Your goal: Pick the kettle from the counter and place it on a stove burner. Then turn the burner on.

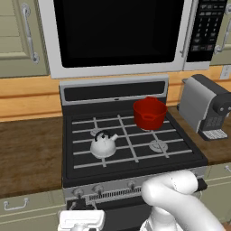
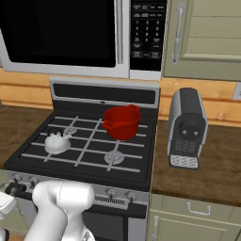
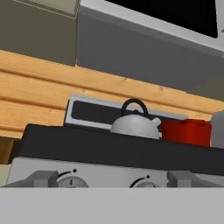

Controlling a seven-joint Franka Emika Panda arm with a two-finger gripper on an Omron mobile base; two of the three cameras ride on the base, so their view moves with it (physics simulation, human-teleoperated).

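Kettle (image 1: 103,145) sits on the stove's front-left burner, center-left of frame, red pot (image 1: 150,113) behind-right. Brown counter (image 1: 29,153) flanks the stove; coffee machine (image 1: 205,108) at right edge. End effector (image 1: 81,221) low at knob (image 3: 70,178) panel, opening can't tell.

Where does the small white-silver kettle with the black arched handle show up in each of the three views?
Left base view: small white-silver kettle sits on the stove's front-left burner, left of centre.
Right base view: kettle at left, on the grate.
Hand view: kettle at centre, above the stove's front edge.
Shared landmark: red pot.
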